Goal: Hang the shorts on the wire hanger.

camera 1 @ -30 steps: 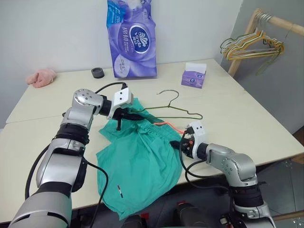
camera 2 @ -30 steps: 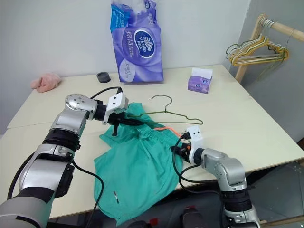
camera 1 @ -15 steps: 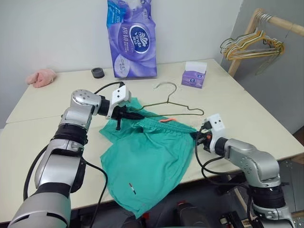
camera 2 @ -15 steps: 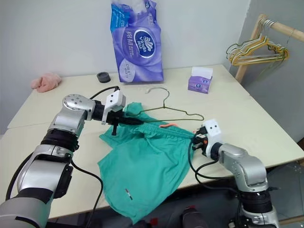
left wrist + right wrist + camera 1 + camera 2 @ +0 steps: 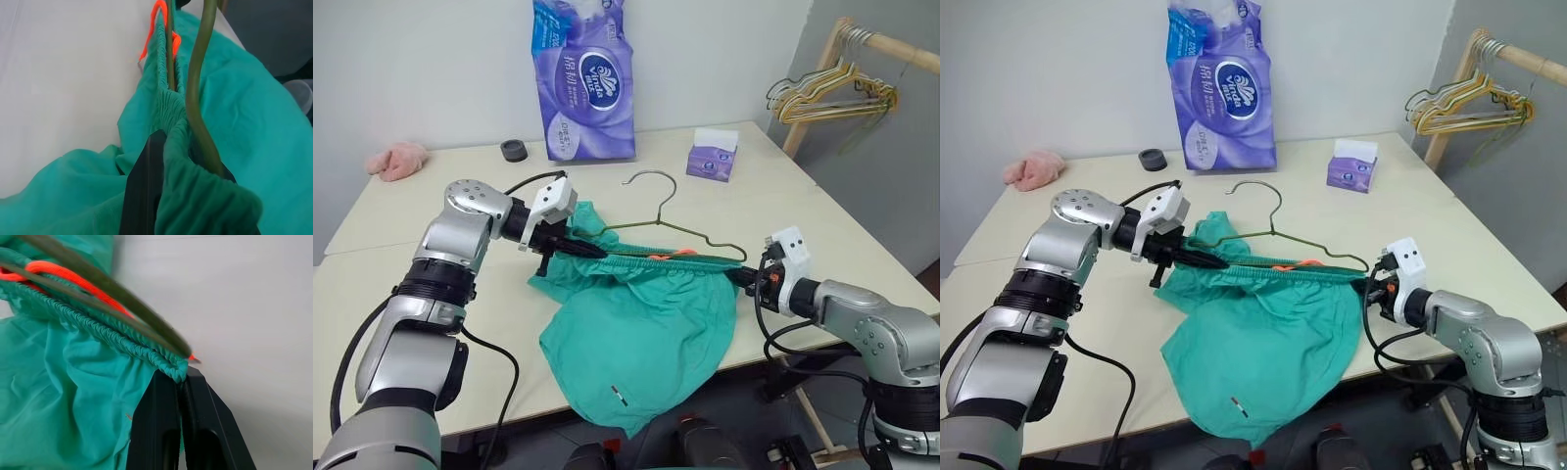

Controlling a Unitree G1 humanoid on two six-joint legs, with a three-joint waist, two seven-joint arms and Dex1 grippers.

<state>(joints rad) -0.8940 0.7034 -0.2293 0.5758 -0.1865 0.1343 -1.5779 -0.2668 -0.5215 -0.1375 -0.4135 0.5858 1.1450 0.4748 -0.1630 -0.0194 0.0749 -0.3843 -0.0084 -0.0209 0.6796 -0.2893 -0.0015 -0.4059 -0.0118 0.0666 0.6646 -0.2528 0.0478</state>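
Shorts (image 5: 646, 323): 1 | wire hanger (image 5: 658, 211): 1 | left claw (image 5: 590, 252), right claw (image 5: 747, 278): both clamped on waistband

Light: we see bright, even, soft shadows | Blur: wire hanger (image 5: 102, 308) smeared just beyond right pincer (image 5: 182, 377)

A tall purple pack of toilet rolls (image 5: 584, 80) stands at the back of my cream surface (image 5: 391, 294). Just beside it sits a small black cap (image 5: 514, 150). A pink cloth lump (image 5: 397, 159) lies far left. A purple tissue box (image 5: 713, 156) sits right. Yellow and pale green hangers (image 5: 832, 94) hang on a wooden rack (image 5: 891, 47).
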